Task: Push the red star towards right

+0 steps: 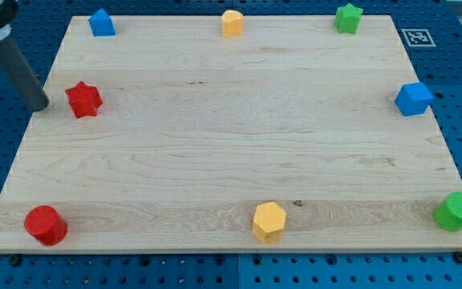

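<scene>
On the board [215, 160] you count eight blocks, two per colour; my tip [42, 105], gripperless, sits just left of the red star [83, 99].

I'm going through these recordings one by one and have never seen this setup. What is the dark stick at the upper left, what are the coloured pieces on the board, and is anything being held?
There is just one camera view, looking down at a slant on a wooden board that lies on a blue perforated table. The dark stick is the end of a robot arm: a plain rod with no gripper, so nothing is ever held. It only pushes pieces by sliding my tip along the board.

Right now my tip sits just to the view's left of the red star, close to it; whether they touch is hard to tell.

The other pieces: a blue block, a yellow block and a green star along the view's top, a blue cube at the right, and a red cylinder, a yellow hexagonal block and a green cylinder along the bottom.
</scene>
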You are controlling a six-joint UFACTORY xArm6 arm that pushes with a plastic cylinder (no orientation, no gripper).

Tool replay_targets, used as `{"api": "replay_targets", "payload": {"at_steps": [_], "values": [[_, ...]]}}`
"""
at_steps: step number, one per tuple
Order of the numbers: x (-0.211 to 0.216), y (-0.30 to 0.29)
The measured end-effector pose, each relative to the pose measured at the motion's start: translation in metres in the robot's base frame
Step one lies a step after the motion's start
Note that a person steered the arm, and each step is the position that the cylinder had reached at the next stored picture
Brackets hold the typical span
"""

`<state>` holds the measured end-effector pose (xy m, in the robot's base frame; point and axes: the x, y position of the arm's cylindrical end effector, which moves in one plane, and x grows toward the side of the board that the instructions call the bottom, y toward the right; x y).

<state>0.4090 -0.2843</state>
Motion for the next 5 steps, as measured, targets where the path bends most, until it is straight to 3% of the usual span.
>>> {"api": "replay_targets", "payload": {"at_steps": [1, 4, 5], "values": [[0.014, 0.026], [-0.031, 0.056], [-0.016, 0.076]]}}
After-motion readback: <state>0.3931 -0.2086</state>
